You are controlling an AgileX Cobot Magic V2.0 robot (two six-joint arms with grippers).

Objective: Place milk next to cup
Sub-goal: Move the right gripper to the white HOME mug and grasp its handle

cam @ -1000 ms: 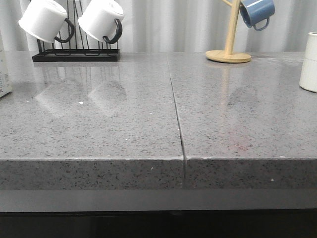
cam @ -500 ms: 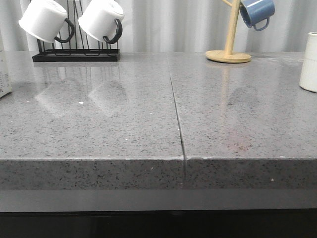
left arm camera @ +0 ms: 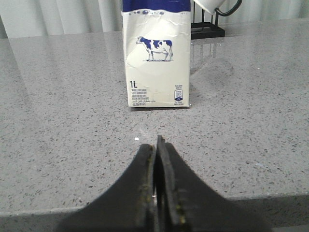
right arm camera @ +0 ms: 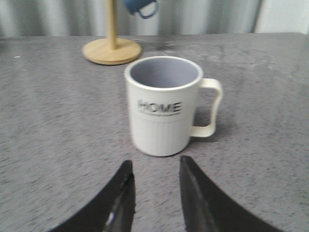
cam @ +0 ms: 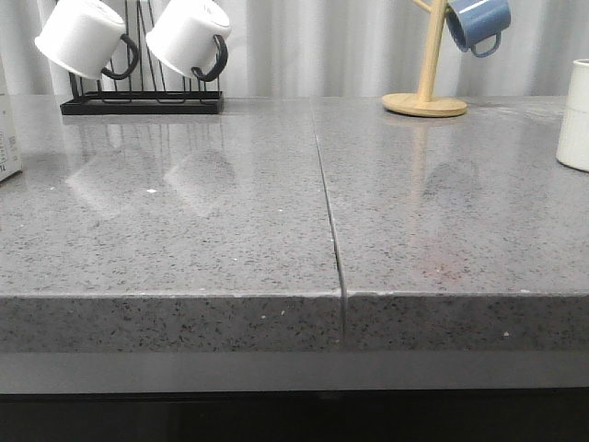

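Observation:
The milk carton stands upright on the grey counter in the left wrist view, white with a blue top, a cow picture and "1L"; in the front view only its edge shows at the far left. My left gripper is shut and empty, a short way in front of the carton. The cream "HOME" cup stands upright in the right wrist view, handle to the side; its edge shows at the far right of the front view. My right gripper is open and empty, just short of the cup.
A black rack with two white black-handled mugs stands at the back left. A wooden mug tree with a blue mug stands at the back right. A seam runs down the counter's middle.

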